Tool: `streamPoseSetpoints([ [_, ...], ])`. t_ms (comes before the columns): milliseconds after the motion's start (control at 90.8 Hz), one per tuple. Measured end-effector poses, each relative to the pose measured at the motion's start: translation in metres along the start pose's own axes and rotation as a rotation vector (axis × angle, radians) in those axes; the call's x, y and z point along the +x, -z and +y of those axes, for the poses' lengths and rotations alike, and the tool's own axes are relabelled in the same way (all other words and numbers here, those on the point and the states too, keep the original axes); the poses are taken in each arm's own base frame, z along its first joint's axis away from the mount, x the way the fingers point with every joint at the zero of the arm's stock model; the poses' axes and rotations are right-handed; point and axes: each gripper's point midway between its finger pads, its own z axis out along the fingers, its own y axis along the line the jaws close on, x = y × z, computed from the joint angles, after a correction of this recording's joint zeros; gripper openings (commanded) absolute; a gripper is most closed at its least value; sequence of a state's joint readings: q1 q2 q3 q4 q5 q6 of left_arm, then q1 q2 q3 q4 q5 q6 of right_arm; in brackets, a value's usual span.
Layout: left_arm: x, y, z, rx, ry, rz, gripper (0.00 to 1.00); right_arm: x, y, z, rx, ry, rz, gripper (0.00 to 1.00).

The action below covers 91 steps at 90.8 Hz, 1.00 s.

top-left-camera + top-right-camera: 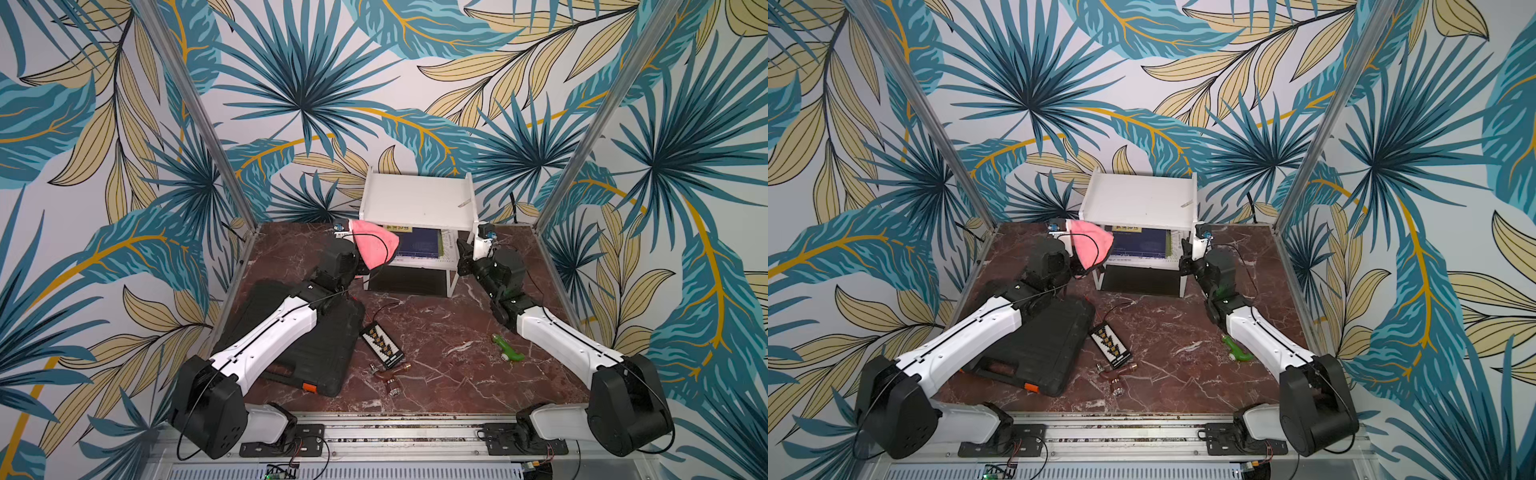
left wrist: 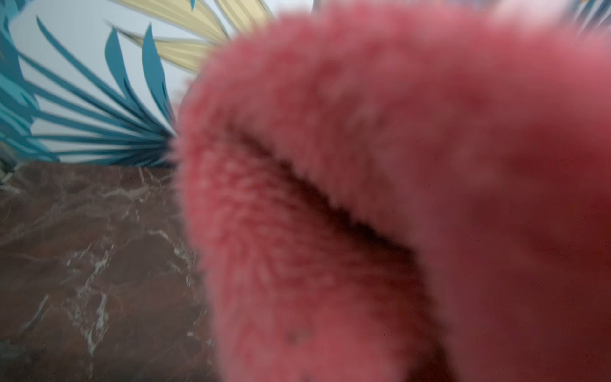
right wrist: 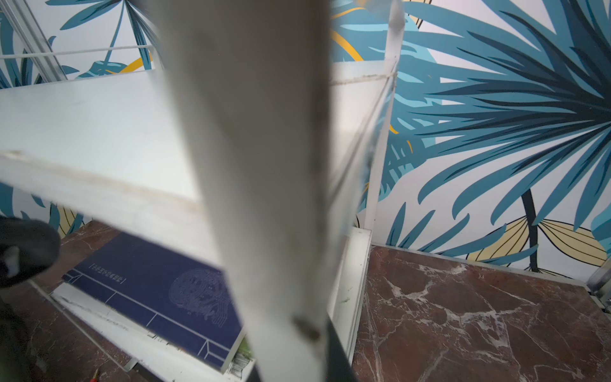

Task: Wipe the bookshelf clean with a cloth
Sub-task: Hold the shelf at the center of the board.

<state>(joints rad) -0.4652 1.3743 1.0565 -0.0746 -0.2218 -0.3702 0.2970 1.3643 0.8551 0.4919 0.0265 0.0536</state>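
Bookshelf (image 1: 415, 199) stands at the back centre of the table (image 1: 449, 332), with a blue book (image 1: 417, 243) on its lower tier. Cloth (image 1: 376, 245) hangs raised at its front left corner, pinched in the closed left gripper (image 1: 354, 237); the pile hides the fingers. Right gripper (image 1: 471, 249) is clamped nearly shut on the front right leg.

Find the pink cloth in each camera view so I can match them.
Top view: pink cloth near centre, at the bookshelf's left front corner.
Top view: pink cloth left of centre, same corner.
Left wrist: fills most of the picture, blurred.
Right wrist: not in it.
Shared landmark: brown marble tabletop.
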Motion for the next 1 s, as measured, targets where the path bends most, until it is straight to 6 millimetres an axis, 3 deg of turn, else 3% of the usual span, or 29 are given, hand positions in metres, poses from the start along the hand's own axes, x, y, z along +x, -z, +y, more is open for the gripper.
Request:
streamPoseSetpoints([
  [44, 0.007, -0.003, 0.012, -0.004, 0.013, 0.036, 0.00, 0.000, 0.000, 0.000, -0.008, 0.005, 0.000, 0.00],
  [88, 0.000, -0.004, 0.021, -0.002, 0.029, 0.034, 0.00, 0.000, 0.000, -0.001, -0.018, 0.008, -0.001, 0.00],
  [187, -0.045, 0.003, 0.026, 0.043, 0.045, -0.010, 0.00, 0.000, -0.001, -0.002, -0.055, 0.013, -0.001, 0.00],
  [319, -0.131, 0.022, -0.013, 0.221, -0.010, -0.137, 0.00, -0.001, -0.004, -0.003, -0.117, 0.026, -0.004, 0.00],
  [419, -0.162, 0.023, -0.040, 0.322, -0.067, -0.168, 0.00, -0.002, -0.007, -0.006, -0.140, 0.036, -0.003, 0.00],
  [551, -0.167, -0.016, -0.050, 0.359, -0.097, -0.117, 0.00, -0.003, -0.009, -0.006, -0.158, 0.040, 0.000, 0.00],
  [716, -0.170, -0.061, -0.035, 0.331, -0.089, -0.090, 0.00, -0.002, -0.009, -0.007, -0.163, 0.044, 0.002, 0.00],
  [848, -0.151, -0.061, -0.025, 0.343, -0.047, -0.051, 0.00, -0.002, -0.008, -0.007, -0.163, 0.044, 0.003, 0.00],
  [1002, -0.109, -0.029, -0.015, 0.370, 0.044, -0.029, 0.00, -0.001, -0.008, -0.007, -0.159, 0.044, 0.004, 0.00],
])
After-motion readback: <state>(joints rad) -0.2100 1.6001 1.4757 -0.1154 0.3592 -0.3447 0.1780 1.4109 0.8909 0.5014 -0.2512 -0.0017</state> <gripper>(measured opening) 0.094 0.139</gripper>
